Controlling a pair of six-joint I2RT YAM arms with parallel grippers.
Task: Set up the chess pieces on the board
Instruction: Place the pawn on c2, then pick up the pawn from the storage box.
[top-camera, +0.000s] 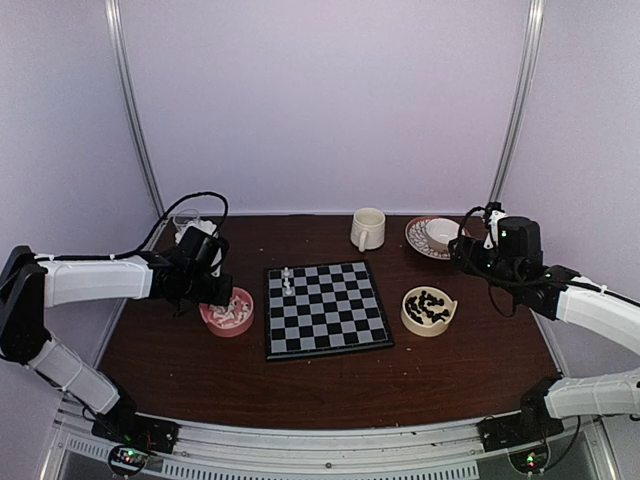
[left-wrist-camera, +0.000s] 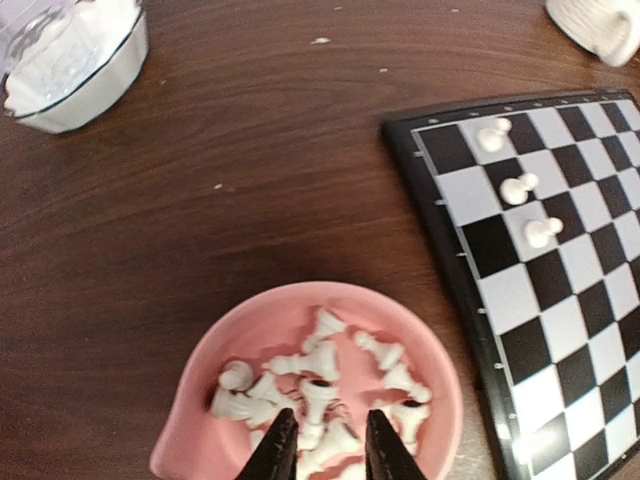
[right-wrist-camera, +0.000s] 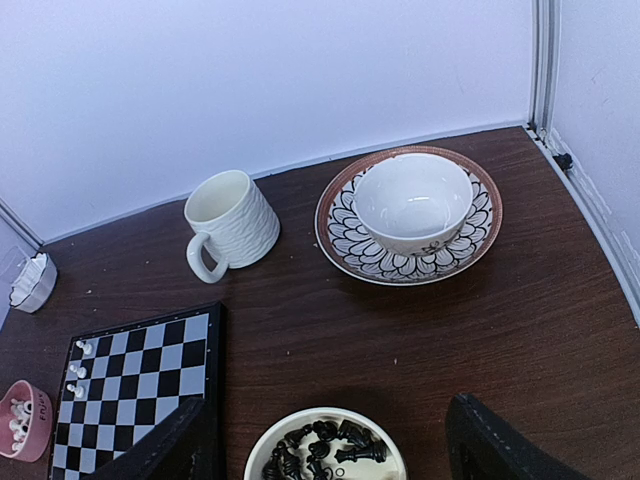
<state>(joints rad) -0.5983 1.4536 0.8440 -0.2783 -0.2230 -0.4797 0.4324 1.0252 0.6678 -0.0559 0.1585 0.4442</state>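
The board (top-camera: 345, 335) lies at the table's middle, with three white chess pieces (top-camera: 287, 280) standing along its far left edge; the left wrist view shows them too (left-wrist-camera: 518, 188). Several more white pieces (left-wrist-camera: 320, 375) lie heaped in a pink bowl (left-wrist-camera: 300, 300) left of the board. My left gripper (left-wrist-camera: 328, 415) hangs just above that heap, jaws a narrow gap apart, pieces lying below and between the tips. Black pieces (right-wrist-camera: 330, 450) fill a cream bowl (top-camera: 408, 318) right of the board. My right gripper (right-wrist-camera: 330, 445) hovers above it, wide open and holding nothing.
A white mug (top-camera: 368, 229) stands behind the board. A patterned plate (right-wrist-camera: 340, 235) carrying a white bowl (right-wrist-camera: 412, 200) sits at the back right. A glass dish (left-wrist-camera: 75, 60) is at the back left. Pale walls close off the table's far side.
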